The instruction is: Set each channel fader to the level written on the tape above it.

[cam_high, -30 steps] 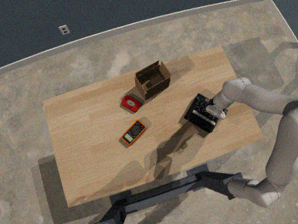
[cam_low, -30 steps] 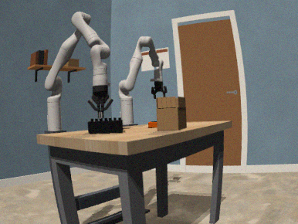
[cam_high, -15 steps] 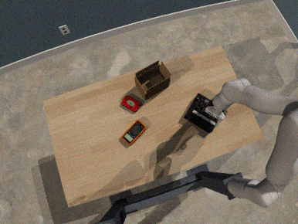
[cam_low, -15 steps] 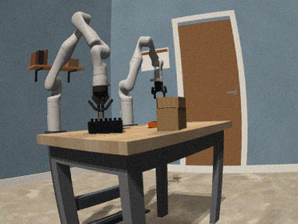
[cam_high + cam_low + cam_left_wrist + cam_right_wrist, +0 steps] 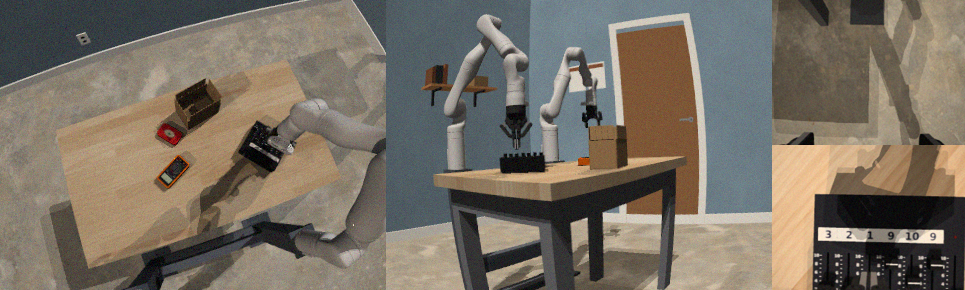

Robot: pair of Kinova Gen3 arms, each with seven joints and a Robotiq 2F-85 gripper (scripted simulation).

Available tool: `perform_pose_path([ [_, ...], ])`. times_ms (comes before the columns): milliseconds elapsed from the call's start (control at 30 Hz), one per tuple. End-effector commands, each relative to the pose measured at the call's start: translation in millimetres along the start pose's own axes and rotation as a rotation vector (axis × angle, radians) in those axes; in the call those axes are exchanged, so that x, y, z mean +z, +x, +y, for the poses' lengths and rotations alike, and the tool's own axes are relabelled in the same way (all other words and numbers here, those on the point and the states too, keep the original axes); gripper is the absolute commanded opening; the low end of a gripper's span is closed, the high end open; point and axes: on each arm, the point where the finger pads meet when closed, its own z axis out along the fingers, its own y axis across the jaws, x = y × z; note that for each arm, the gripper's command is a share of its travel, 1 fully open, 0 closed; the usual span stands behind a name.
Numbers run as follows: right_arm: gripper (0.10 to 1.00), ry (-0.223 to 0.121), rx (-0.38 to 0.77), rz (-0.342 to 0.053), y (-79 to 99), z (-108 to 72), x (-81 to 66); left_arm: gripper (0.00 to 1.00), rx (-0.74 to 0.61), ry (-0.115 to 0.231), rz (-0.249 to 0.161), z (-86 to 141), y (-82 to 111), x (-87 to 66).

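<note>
1. Table: the wooden tabletop [image 5: 115, 200] [image 5: 496, 185] [image 5: 791, 210] supports the items below.
2. Right arm [image 5: 347, 132] [image 5: 515, 75]: reaches over the lighting desk, with its gripper [image 5: 517, 145] [image 5: 868, 280] pointing down. Fingers are pressed together, pinching nothing visible, over the third fader column, below the tape figure 1. Contact with a fader cap cannot be determined.
3. Left arm [image 5: 560, 86]: holds its gripper [image 5: 591, 120] [image 5: 866, 142] with fingers spread. Its wrist view shows concrete floor [image 5: 943, 81].
4. Cardboard box [image 5: 200, 117] [image 5: 608, 147]: open-topped, upright on the tabletop.
5. Lighting desk [image 5: 267, 161] [image 5: 522, 164] [image 5: 885, 213]: rests on the tabletop beneath the right gripper, apart from the box.
6. Multimeter [image 5: 173, 171] [image 5: 584, 161]: orange-edged, lies between the desk and the table's far-end edge.
7. Red case [image 5: 170, 134]: lies just beside the box.
8. Tape strip [image 5: 262, 151] [image 5: 880, 235]: reads 3, 2, 1, 9, 10, 9.
9. Fader caps: the fourth [image 5: 892, 265] and sixth [image 5: 937, 265] appear near mark 8; the fifth [image 5: 914, 283] appears near mark 4. Settings of the others cannot be read.

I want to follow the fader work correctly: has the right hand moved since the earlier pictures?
Yes, in the exterior view the right hand rose from the lighting desk.
</note>
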Motion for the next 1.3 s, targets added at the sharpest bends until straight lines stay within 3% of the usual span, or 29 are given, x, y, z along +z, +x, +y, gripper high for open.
perform_pose_path([
  [0,0.099,-0.001,0.0,-0.001,-0.3,0.4,-9.8,1.0,0.0,0.0,-0.002,0,-0.3,-0.7],
  [233,0.099,-0.001,0.0,-0.001,-0.3,0.4,-20.5,1.0,0.0,0.0,-0.002,0,-0.3,-0.7],
  [1267,0.099,-0.001,0.047,-0.001,-0.9,0.9,-20.6,1.0,0.0,0.0,-0.002,0,-0.3,-0.7],
])
